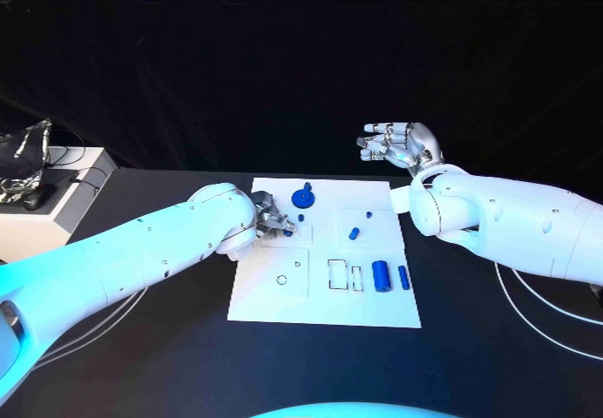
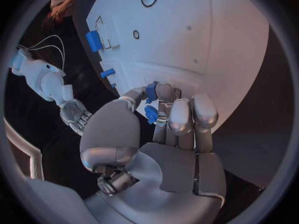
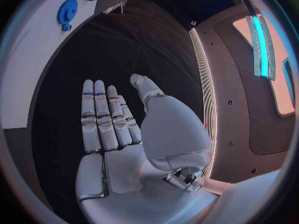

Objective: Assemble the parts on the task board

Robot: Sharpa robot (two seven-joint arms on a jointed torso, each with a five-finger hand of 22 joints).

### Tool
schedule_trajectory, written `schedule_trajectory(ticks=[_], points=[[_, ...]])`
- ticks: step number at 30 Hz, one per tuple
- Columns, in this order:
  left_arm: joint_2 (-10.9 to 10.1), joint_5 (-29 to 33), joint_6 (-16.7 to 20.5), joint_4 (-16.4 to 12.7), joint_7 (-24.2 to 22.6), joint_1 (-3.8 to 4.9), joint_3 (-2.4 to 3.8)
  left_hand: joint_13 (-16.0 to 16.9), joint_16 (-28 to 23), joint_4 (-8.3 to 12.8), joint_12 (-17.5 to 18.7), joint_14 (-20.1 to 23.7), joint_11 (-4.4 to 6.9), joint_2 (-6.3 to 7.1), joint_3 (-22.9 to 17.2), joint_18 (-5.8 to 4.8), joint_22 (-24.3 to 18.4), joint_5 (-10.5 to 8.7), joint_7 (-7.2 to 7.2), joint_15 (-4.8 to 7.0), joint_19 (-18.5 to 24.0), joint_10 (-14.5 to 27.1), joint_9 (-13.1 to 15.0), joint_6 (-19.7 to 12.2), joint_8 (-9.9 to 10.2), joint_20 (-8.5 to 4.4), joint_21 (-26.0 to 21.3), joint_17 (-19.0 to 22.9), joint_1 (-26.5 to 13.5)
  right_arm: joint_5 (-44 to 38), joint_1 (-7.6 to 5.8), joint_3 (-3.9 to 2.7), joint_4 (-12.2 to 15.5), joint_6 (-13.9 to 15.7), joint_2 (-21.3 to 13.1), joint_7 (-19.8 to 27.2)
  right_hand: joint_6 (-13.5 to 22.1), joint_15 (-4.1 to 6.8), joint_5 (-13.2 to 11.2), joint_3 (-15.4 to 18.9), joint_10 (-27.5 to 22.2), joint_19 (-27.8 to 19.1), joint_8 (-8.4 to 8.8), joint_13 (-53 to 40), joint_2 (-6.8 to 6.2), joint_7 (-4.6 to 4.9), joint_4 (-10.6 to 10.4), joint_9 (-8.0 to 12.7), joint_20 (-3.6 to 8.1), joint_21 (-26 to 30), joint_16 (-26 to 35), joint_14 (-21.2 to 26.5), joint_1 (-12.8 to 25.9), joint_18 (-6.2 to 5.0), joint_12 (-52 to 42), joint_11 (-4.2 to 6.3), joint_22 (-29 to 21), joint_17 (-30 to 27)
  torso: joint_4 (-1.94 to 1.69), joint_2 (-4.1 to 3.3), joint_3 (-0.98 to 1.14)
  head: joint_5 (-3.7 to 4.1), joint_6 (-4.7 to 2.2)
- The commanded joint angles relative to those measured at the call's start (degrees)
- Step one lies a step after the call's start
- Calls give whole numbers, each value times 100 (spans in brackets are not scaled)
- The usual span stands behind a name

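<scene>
**Left hand holds a small blue part over the board**

The left hand (image 2: 163, 118) is over the white task board (image 1: 270, 300), near its left edge. Its fingers (image 2: 179, 115) are curled around a small blue part (image 2: 151, 113). I think the step now is to carry this part to its place and push it in. The next move needs a slow, careful drop, so the part lines up with a hole and stays straight.

The right hand (image 1: 400, 144) is up above the black surface (image 1: 151, 366), past the far edge of the board. Its fingers (image 3: 102, 119) are partly bent and close together, and hold nothing.

On the board I count one blue gear (image 1: 303, 198), two blue cylinders (image 1: 381, 276) side by side near the right edge, one small blue peg (image 1: 355, 233) in the middle, one tiny blue dot (image 1: 369, 213) just past it, and another small blue peg by the gear. There is one board, with a round hole (image 1: 281, 279) and a box-shaped slot (image 1: 338, 273).
</scene>
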State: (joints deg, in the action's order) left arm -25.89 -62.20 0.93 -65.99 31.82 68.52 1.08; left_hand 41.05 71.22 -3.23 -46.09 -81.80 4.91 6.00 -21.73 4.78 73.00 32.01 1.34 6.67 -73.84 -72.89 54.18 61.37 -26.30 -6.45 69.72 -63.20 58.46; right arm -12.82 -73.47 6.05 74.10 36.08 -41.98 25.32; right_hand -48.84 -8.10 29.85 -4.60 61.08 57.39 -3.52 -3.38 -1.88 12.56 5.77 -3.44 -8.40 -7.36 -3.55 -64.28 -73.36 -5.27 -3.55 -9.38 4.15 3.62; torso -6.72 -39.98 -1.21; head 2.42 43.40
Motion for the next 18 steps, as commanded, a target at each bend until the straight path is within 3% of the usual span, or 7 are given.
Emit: schedule_trajectory(ticks=[1, 7, 18], points=[[16, 73, -141, -13, 15, -49, -31, 1, 12, 732, -7, 11, -20, -12, -689, -82, 10, -4, -12, 12, -14, -3, -23, -43, 10, 30, -36, 18, 186, -12, 3, -1, 1, -102, 2, 32, 42, 10, 36, -1, -29, -34, 33, 7, 35, 2, 45, 8, -12, -30, 6, 47, 2, -34, 8, -7, -9, -7, -4, 0, -1, 1, -6], [5, 69, -113, -12, -3, -48, -30, -9, -16, 757, 1, 22, -38, -7, -766, -66, 2, -4, -45, -1, 10, 30, -33, -92, 27, 52, -72, 49, 277, -11, 5, -1, -2, -109, 3, 29, 50, 7, 47, 0, -31, -40, 33, 7, 35, 3, 48, 8, -14, -31, 6, 53, 17, -34, 8, -8, -9, -7, -1, 1, 1, -2, -16], [-5, -33, -166, -1, -9, -45, -29, -72, -39, 523, -41, 27, -66, 126, -731, 11, 39, -39, -82, -34, 50, 95, -88, -133, 36, 192, -167, 38, 640, -9, 11, -1, -4, -124, 2, 26, 60, 6, 55, 6, -36, -43, 34, 7, 44, 4, 35, 9, -16, -32, 7, 56, 33, -34, 8, -10, -9, -7, 1, -8, 4, -1, -16]])
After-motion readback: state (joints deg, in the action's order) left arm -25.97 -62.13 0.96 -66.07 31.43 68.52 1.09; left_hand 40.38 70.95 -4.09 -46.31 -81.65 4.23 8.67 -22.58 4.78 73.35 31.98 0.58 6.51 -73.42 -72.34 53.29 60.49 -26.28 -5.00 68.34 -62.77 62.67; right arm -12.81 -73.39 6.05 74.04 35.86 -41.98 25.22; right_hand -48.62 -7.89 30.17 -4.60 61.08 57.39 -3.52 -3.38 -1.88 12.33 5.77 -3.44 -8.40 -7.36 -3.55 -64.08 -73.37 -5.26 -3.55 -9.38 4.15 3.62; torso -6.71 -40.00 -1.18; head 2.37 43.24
